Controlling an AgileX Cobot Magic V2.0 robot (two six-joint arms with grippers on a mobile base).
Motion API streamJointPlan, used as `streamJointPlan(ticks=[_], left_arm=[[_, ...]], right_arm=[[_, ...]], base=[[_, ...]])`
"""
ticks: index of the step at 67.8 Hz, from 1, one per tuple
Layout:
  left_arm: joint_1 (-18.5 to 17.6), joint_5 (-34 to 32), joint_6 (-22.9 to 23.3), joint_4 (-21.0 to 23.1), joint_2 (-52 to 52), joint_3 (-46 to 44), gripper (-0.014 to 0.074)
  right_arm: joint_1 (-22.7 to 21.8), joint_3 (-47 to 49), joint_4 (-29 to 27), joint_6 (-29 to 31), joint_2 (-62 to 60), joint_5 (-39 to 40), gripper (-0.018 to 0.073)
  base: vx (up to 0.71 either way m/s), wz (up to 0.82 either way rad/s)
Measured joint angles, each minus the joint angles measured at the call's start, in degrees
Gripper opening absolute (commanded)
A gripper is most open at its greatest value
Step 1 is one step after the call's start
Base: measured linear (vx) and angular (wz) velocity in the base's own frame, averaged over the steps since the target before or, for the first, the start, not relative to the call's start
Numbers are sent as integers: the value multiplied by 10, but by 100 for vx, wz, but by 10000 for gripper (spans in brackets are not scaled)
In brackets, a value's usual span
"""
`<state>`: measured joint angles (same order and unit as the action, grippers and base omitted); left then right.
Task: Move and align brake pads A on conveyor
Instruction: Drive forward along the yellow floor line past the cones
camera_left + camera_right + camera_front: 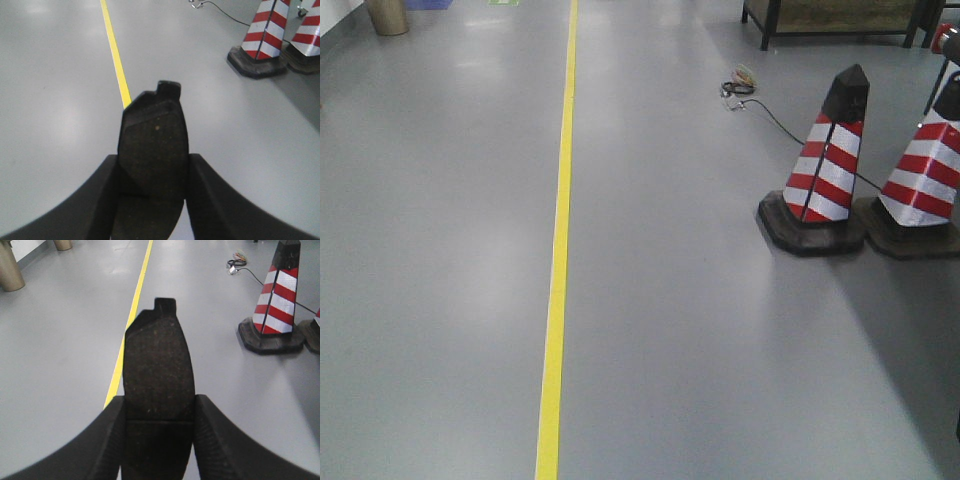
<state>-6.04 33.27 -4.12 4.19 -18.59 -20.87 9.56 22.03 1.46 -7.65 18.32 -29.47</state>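
My left gripper is shut on a dark-grey brake pad, which sticks out forward between its two black fingers, notched end away from me. In the right wrist view my right gripper is likewise shut on a second brake pad, its thin groove lying level with the fingertips. Both pads hang in the air over grey floor. The conveyor is out of view in every frame. The exterior front-facing view shows neither gripper nor any pad.
A yellow floor line runs ahead over grey floor. Two red-and-white striped cones stand at right, with a black cable behind them. A tan bin and dark furniture are at the far end.
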Motion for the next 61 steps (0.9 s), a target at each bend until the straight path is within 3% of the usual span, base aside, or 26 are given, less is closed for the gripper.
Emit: streamJointPlan(ticks=[61], left_arm=[[0,0,0,0,0,0,-6]], right_arm=[[0,0,0,0,0,0,-7]], base=[[70,0]])
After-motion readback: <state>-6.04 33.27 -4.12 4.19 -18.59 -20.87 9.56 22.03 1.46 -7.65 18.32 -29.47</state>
